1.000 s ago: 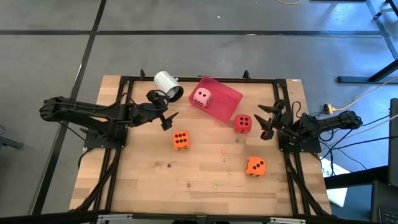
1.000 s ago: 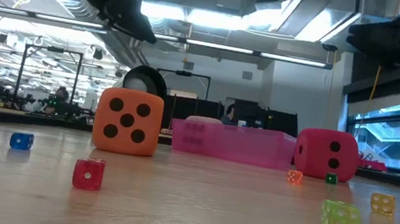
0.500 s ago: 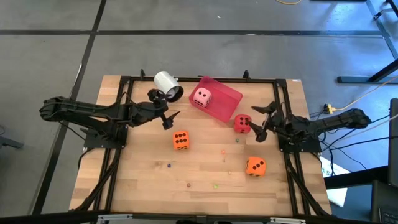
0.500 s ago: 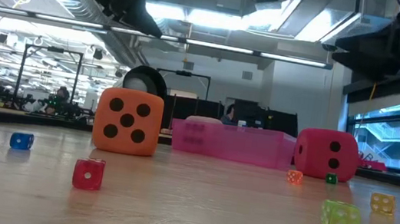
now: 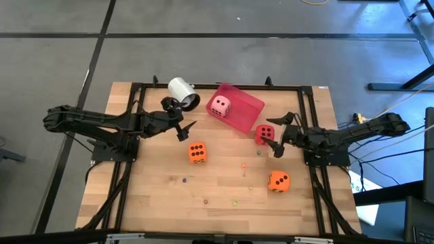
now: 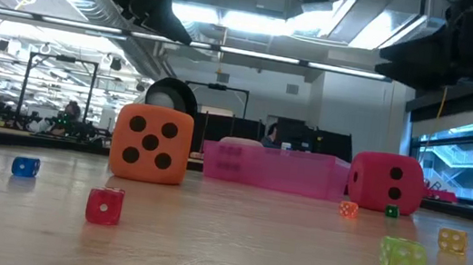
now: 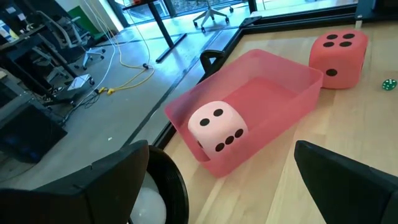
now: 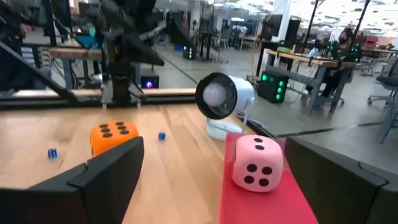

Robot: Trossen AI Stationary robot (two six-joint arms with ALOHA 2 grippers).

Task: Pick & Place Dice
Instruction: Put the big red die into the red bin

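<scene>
The red die point(image 5: 264, 133) sits on the desk point(image 5: 224, 193) just beside the pink tray point(image 5: 245, 108), which already holds the pink die point(image 5: 220, 105). The right pincer point(image 5: 277, 135) hangs spread wide high above the red die, not yet around it. Next it should drop and squeeze. The left pincer point(image 5: 182, 129) waits, spread, near the white cup point(image 5: 182, 90).

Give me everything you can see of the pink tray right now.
The pink rectangular tray looks like translucent plastic, with low upright walls and an open top. It lies flat at the far middle of the wooden table, turned at an angle to the table's edges. The pink soft die with dark pips sits inside it at the end nearer the tipped white cylindrical cup. The red soft die stands just outside its other end. No gripper touches it.
</scene>
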